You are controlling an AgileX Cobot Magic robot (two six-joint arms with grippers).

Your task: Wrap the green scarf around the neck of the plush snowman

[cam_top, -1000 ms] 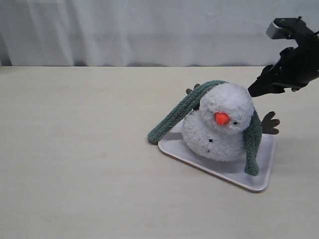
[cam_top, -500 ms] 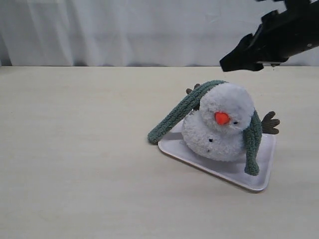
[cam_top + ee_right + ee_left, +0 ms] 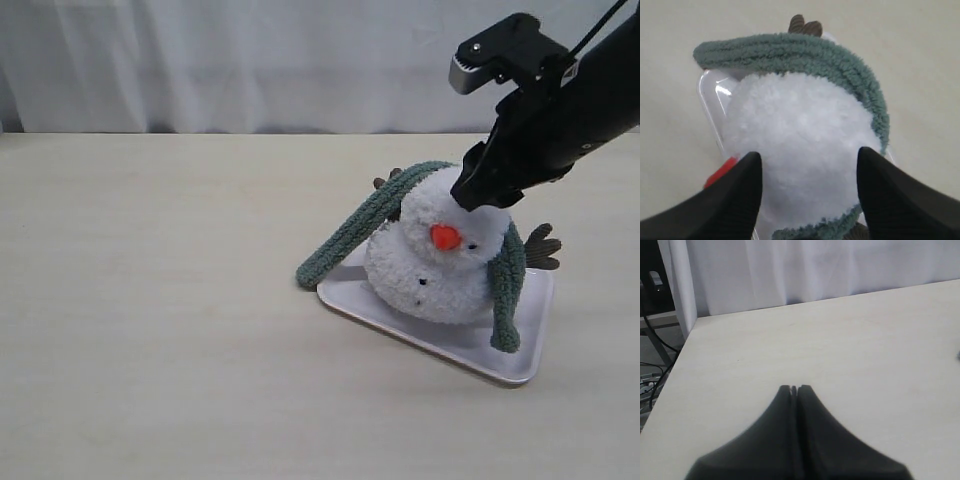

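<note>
**Operator:** Where is the scarf right now?

**Spotter:** The green scarf (image 3: 360, 222) is draped behind the head of the plush snowman (image 3: 440, 275), like a shawl. One end slopes off the tray (image 3: 455, 345) and rests on the table (image 3: 150, 300), on the left of the exterior view. The other end hangs down the snowman's opposite flank and stops on the tray. No green crosses under the carrot nose (image 3: 445, 238), so I judge your wrap only half made. I cannot pick out the snowman's neck in the fluff.

**Operator:** And my grippers?

**Spotter:** Your right gripper (image 3: 809, 154) hangs over the head with its jaws about half open, both fingers above the white ball. It holds nothing, and I cannot tell whether the pads touch the fluff. Your left gripper (image 3: 794, 389) is pressed closed on nothing, over bare table. Its camera shows no scarf or snowman, so you seem to have it parked out of the way.

**Operator:** What stands in my way?

**Spotter:** Mostly the head itself. It lies beneath your open fingers, and the knit lies behind it, so closing here would likely pinch plush rather than scarf. A brown twig arm (image 3: 543, 247) sticks out just beside the hanging end, and you could snag it when you reach there. The snowman is soft and leans forward on a smooth-looking tray, so a tug on either end may tip or slide it. The curtain (image 3: 250, 60) behind is well apart from everything.
</note>
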